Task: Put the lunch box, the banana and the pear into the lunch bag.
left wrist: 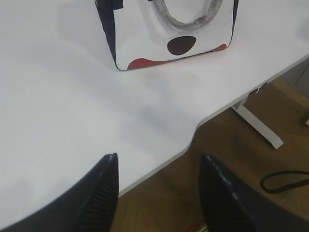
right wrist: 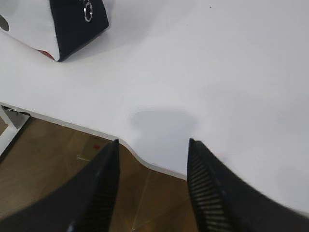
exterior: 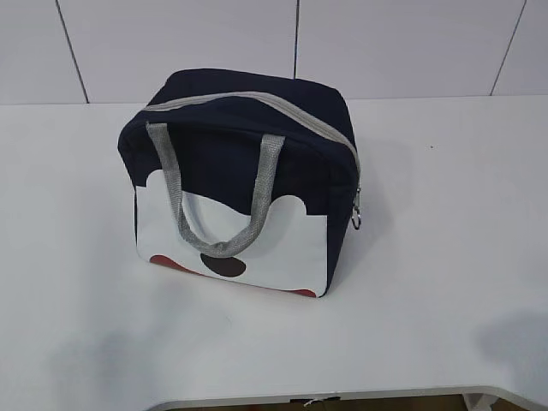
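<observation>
None of the food items could be seen on the table (exterior: 445, 282); only the lunch bag (exterior: 244, 171) was found standing there, its grey zipper (exterior: 257, 101) apparently drawn shut and the ring pull (right wrist: 88, 11) hanging at one end. The left gripper (left wrist: 159, 166) and the right gripper (right wrist: 152, 150) were held spread and empty near the table's front edge, well apart from the bag. Should the soft bag be tugged by its pull unbraced, it would likely be dragged or tipped.
</observation>
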Available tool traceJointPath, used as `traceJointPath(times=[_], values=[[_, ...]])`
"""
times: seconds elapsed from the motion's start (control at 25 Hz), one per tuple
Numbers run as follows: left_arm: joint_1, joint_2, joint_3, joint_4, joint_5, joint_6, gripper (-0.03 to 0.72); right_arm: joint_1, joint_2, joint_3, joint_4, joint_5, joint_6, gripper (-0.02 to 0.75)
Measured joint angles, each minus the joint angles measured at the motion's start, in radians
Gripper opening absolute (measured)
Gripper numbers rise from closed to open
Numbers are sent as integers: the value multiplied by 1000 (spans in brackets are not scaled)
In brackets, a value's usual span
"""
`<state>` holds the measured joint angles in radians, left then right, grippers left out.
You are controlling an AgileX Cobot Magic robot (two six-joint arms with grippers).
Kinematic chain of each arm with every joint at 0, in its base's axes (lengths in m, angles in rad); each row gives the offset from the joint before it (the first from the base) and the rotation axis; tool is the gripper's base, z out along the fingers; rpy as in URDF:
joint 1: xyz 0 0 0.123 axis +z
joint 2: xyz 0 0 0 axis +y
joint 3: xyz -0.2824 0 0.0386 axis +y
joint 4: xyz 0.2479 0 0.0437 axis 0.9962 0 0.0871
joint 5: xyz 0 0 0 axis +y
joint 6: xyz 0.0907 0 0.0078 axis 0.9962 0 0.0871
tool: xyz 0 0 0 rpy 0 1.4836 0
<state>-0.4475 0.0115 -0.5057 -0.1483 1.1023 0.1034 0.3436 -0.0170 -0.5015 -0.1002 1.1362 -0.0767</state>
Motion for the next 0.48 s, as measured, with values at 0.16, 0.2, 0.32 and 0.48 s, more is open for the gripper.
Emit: traceJointPath(times=[0.16, 0.2, 0.32, 0.48], values=[[0, 0, 0, 1, 0, 0, 383, 8, 0, 0, -2, 0, 2, 389], [0, 0, 0, 1, 0, 0, 383, 8, 0, 0, -4, 0, 4, 389], [23, 0, 0, 1, 0, 0, 383, 11, 0, 0, -4, 0, 4, 389], [67, 0, 0, 1, 0, 0, 382, 0, 0, 0, -4, 2, 4, 389]])
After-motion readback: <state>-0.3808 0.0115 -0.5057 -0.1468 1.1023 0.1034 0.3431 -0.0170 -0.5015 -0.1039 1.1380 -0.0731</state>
